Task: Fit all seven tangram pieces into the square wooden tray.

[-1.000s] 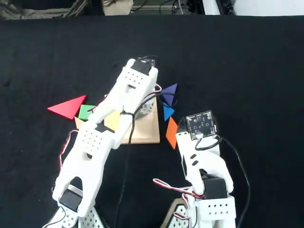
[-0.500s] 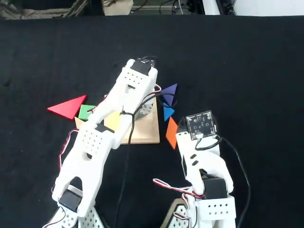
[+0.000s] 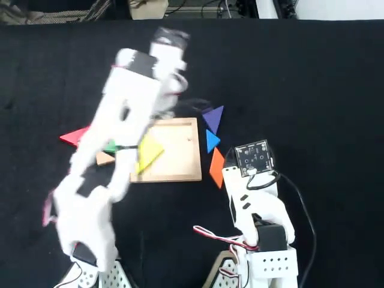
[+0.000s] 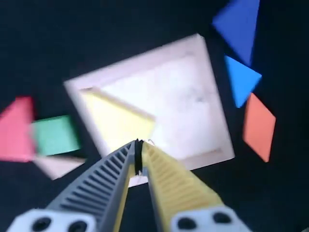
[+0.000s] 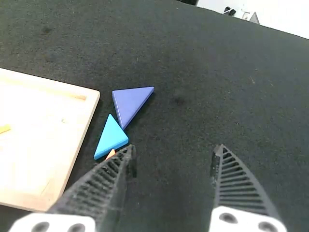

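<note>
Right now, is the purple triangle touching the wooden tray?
Apart. The right wrist view shows a strip of black table between the purple triangle and the wooden tray.

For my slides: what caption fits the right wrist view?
Open right tool over black table, near dark blue triangle, light blue triangle and wooden tray.
</note>
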{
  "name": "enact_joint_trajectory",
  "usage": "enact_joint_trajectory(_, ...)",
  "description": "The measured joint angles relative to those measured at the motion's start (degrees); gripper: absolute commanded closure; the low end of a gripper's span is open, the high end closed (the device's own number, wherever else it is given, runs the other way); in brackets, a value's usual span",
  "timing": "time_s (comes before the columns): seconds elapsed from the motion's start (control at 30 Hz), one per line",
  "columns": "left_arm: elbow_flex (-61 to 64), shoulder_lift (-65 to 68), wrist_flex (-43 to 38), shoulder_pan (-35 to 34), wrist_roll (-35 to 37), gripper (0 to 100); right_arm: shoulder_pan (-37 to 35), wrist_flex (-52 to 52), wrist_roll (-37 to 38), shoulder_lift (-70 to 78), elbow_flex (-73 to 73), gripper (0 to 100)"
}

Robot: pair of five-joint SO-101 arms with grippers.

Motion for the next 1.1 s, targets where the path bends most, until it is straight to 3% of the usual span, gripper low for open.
enact_joint_trajectory(0.17,11.3,-18.7,0.1,-12.3,-0.7,72,0.0,0.0,0.0,0.0,0.0,73.7)
enact_joint_trajectory(0.3,18.1,-22.9,0.2,-20.7,-4.5,73,0.0,0.0,0.0,0.0,0.0,73.7)
enact_joint_trajectory(0.4,22.9,-22.7,-2.2,-24.5,-18.5,73,0.0,0.0,0.0,0.0,0.0,73.7)
enact_joint_trajectory(0.63,31.8,-13.5,-12.7,-33.7,-60.7,71,0.0,0.0,0.0,0.0,0.0,73.7)
enact_joint_trajectory(0.7,31.9,-9.9,-15.5,-34.2,-68.0,66,0.0,0.0,0.0,0.0,0.0,73.7)
enact_joint_trajectory(1.1,15.9,8.8,-19.3,-35.5,-78.4,65,0.0,0.0,0.0,0.0,0.0,73.7)
